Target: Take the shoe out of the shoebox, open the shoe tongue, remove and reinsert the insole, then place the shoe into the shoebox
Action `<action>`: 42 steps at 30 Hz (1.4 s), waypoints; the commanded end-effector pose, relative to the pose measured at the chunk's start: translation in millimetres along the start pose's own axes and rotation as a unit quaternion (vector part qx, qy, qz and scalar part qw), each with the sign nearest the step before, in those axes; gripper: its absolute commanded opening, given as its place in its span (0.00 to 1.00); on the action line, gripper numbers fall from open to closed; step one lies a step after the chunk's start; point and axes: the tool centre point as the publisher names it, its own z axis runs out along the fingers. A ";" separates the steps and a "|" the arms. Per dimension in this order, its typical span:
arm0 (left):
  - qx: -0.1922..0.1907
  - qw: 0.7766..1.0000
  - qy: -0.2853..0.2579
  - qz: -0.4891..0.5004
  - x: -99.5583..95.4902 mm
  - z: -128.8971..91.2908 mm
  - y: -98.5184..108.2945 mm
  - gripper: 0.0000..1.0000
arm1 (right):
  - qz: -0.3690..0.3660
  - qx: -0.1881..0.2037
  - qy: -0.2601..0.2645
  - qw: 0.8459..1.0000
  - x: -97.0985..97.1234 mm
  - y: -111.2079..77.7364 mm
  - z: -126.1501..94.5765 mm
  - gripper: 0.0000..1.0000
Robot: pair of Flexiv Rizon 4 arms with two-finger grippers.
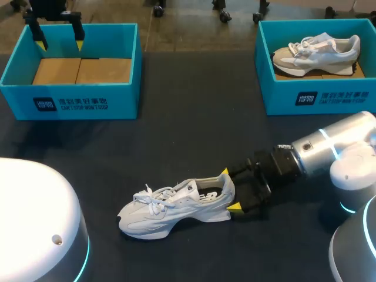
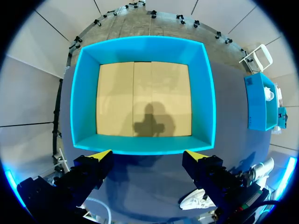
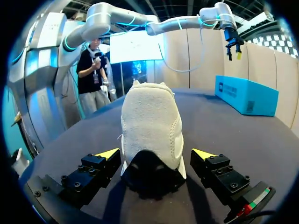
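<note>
The white shoe (image 1: pixel 173 207) stands upright on its sole on the dark table (image 1: pixel 194 117), out of both boxes, with its toe toward the robot's left and its heel toward the right arm. The right gripper (image 1: pixel 230 190) sits low at that heel with its fingers spread wide, one yellow tip on each side of the heel; in the right wrist view the shoe (image 3: pixel 152 121) lies between the fingers (image 3: pixel 105 161) with a narrow gap on either side, so the right gripper (image 3: pixel 156 154) grips nothing. At the table's far left the blue shoebox (image 1: pixel 70 97) lies open, showing only its brown cardboard floor. The left gripper (image 1: pixel 60 42) hangs above it, its fingers wide apart and holding nothing; the left wrist view looks straight down into the shoebox (image 2: pixel 84 93). At the far right a second blue shoebox (image 1: pixel 317 97) holds another pale shoe (image 1: pixel 317 53)
</note>
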 end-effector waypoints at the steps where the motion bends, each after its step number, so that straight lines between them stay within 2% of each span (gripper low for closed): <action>1: 0.000 1.000 0.000 0.000 0.0 0.0 0.1 1.00 | -0.001 0.002 0.009 1.000 -3.1 -0.3 6.7 1.00; 30: 0.000 1.000 0.000 0.000 0.0 0.0 0.1 1.00 | -0.004 0.014 0.023 1.000 -0.8 3.2 34.8 1.00; 31: 0.000 1.000 0.000 0.000 0.0 0.0 0.1 1.00 | -0.003 0.014 0.023 1.000 -0.1 2.3 35.1 0.93; 32: 0.000 1.000 0.000 0.000 0.0 0.0 0.1 1.00 | -0.003 0.014 0.023 1.000 0.9 1.4 35.7 0.33; 33: 0.000 1.000 0.000 0.000 0.0 0.0 0.1 1.00 | -0.003 0.015 0.023 1.000 1.2 0.7 36.1 0.06; 34: 0.000 1.000 0.000 0.000 0.0 0.0 0.1 1.00 | -0.004 0.015 0.024 1.000 2.0 0.0 36.5 0.00; 37: 0.000 1.000 0.000 0.000 0.0 0.0 0.1 1.00 | -0.003 0.017 0.021 1.000 3.3 -2.1 37.3 0.00; 42: 0.000 1.000 0.000 0.000 0.0 0.0 0.1 1.00 | 0.002 0.023 -0.017 1.000 7.6 -1.6 30.1 0.00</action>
